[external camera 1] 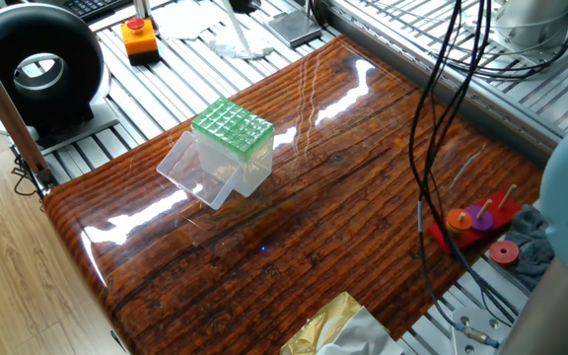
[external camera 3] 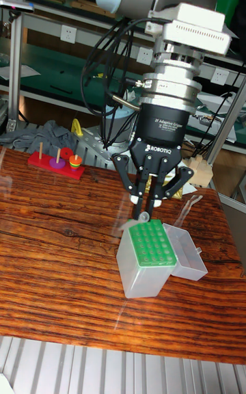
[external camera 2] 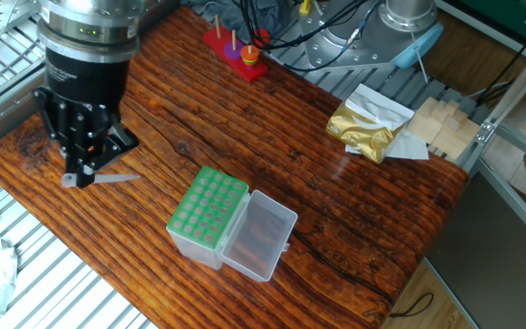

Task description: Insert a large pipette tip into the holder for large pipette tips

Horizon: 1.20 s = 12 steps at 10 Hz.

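- The gripper [external camera 2: 85,169] is clenched on the wide end of the pipette tip [external camera 2: 117,178]; the fingers are closed together around it.
- Location: the pipette tip is carried above the desk [external camera 2: 336,210], clear of the surface, at about 9 o'clock from the holder [external camera 2: 210,212] in the other fixed view. It lies close to horizontal, pointed end toward 3 o'clock.
- Handling, as a judgement: the tip looks very light, thin-walled and smooth. It will probably slip or pivot between the fingers under a side load, and the fine point would bend if pressed against the green grid.
- Hold point: the wide collar end is the correct place. The taper must remain free to enter a round hole.
- Next requirement, as a judgement: the tip must be turned point-down and centred over one hole before lowering.
- The other fixed view shows the sideways offset between gripper and holder, and the open clear lid at 4 o'clock of the grid.
- The tall fixed view shows the gripper [external camera 3: 154,189] from the front, directly above the holder [external camera 3: 149,254] in picture terms; the offset cannot be read there.
- One fixed view shows the holder [external camera 1: 231,130] and only a pale streak, probably the pipette tip [external camera 1: 237,33], at 12 o'clock; the gripper is out of frame.
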Tool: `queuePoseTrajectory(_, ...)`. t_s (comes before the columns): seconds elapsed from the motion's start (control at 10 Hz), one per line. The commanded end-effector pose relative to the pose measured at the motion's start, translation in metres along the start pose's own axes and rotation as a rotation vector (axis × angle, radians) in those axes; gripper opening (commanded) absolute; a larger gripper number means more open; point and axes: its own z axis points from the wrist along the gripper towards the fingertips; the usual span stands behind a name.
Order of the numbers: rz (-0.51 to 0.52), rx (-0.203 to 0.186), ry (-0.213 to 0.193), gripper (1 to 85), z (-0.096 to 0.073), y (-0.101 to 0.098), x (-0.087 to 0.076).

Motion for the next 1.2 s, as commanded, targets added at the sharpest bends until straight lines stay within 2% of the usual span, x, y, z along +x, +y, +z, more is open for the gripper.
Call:
queuePoseTrajectory(0.0, -0.112, 0.030, 0.289, 1.0, -0.009, -0.005, 0.077)
queuePoseTrajectory(0.1, -0.121, 0.053, 0.368, 1.0, -0.014, -0.010, 0.097)
queuePoseTrajectory(0.2, -0.120, 0.093, 0.421, 1.0, -0.019, -0.021, 0.109)
queuePoseTrajectory(0.3, -0.162, 0.155, 0.424, 1.0, -0.020, -0.039, 0.107)
queuePoseTrajectory(0.4, -0.244, 0.230, 0.410, 1.0, -0.021, -0.061, 0.099)
queuePoseTrajectory(0.5, -0.300, 0.268, 0.397, 1.0, -0.021, -0.072, 0.092)
queuePoseTrajectory(0.6, -0.311, 0.272, 0.368, 1.0, -0.018, -0.069, 0.086)
queuePoseTrajectory(0.7, -0.279, 0.245, 0.329, 1.0, -0.013, -0.059, 0.080)
queuePoseTrajectory(0.8, -0.204, 0.172, 0.288, 1.0, -0.009, -0.039, 0.074)
queuePoseTrajectory(1.0, -0.073, 0.048, 0.149, 1.0, -0.004, -0.016, 0.038)
queuePoseTrajectory(1.1, -0.013, 0.007, 0.074, 1.0, -0.005, -0.007, 0.018)
